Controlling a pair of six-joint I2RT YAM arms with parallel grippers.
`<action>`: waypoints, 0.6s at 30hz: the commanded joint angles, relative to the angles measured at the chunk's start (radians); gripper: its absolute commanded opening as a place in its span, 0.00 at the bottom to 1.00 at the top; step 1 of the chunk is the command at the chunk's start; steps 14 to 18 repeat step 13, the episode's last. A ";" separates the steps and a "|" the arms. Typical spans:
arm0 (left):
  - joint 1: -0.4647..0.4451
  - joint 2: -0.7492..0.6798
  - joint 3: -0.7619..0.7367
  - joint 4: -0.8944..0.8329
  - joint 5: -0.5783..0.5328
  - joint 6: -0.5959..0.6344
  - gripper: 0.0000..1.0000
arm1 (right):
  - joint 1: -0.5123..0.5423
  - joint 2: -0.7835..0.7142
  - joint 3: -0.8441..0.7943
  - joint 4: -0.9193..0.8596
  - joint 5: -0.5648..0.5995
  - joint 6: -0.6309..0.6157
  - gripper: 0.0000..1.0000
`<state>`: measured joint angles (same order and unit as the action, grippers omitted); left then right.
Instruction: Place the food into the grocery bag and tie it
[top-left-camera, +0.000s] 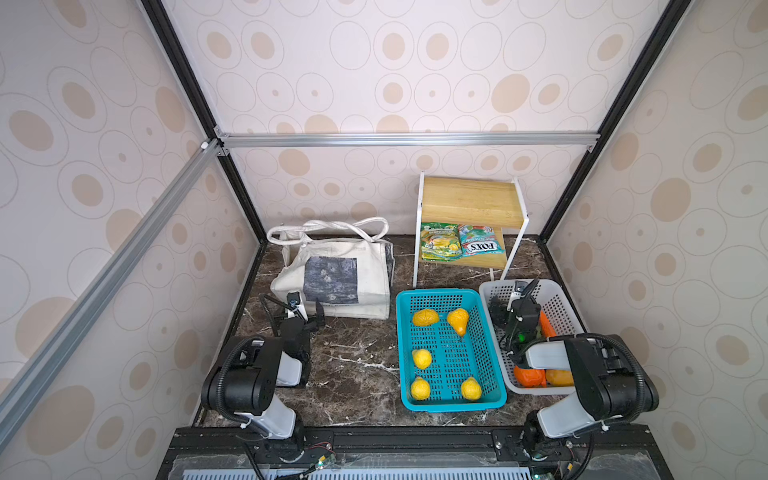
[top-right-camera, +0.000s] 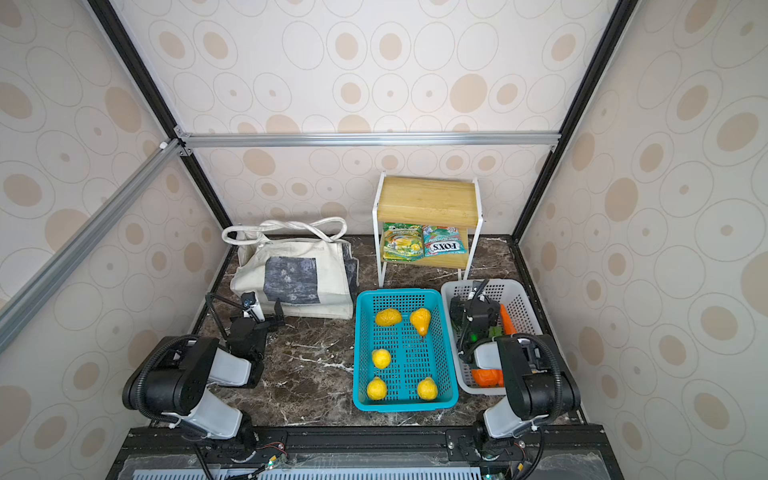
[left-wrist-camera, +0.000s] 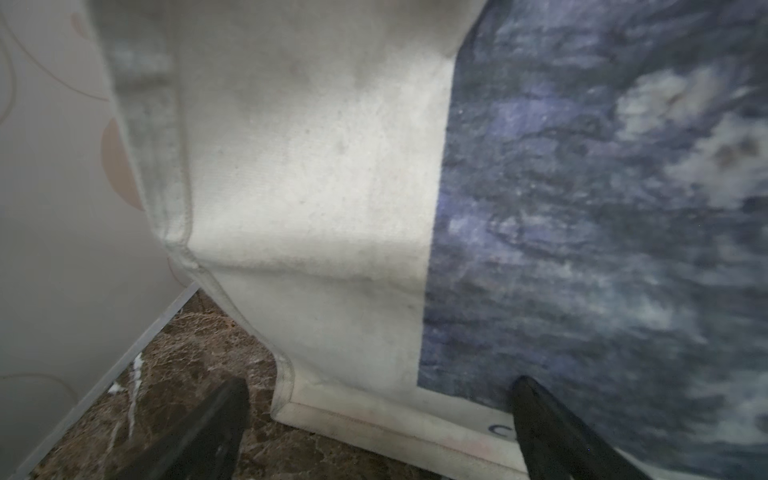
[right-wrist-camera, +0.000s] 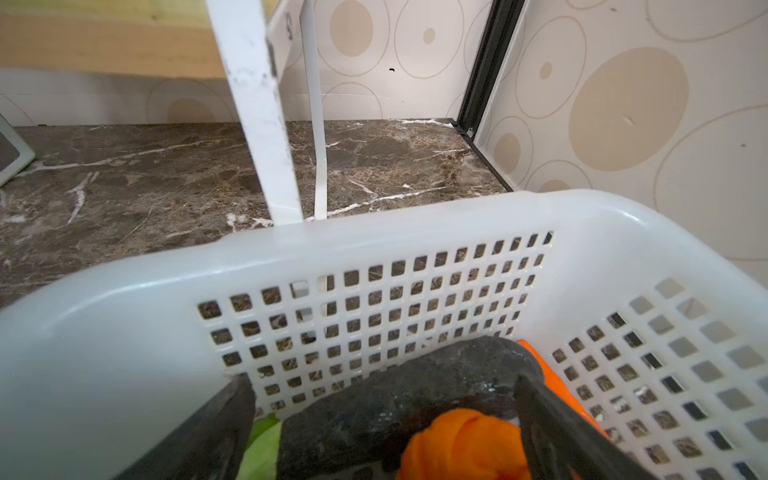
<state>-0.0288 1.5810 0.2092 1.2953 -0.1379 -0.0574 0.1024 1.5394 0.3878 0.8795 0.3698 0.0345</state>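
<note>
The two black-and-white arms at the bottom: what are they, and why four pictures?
They are two robot arms, each ending in a two-fingered gripper. Two pictures look down from overhead, nearly alike; two come from cameras on the wrists. On the marble table sit a canvas bag, a teal basket with five yellow toy fruits, a white basket with more toy food, and a small shelf carrying two snack packets. The left gripper is open in front of the bag's printed side. The right gripper is open inside the white basket, its jaws either side of a dark item. Nothing is held.
</note>
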 joint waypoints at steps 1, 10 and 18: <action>0.003 -0.008 0.023 0.035 0.050 0.041 0.99 | 0.003 0.006 0.011 -0.022 -0.021 -0.012 1.00; 0.006 0.009 0.038 0.029 0.052 0.039 0.99 | 0.002 0.004 0.011 -0.024 -0.022 -0.012 1.00; 0.003 -0.003 0.019 0.048 0.053 0.041 0.99 | 0.002 0.004 0.011 -0.023 -0.021 -0.012 1.00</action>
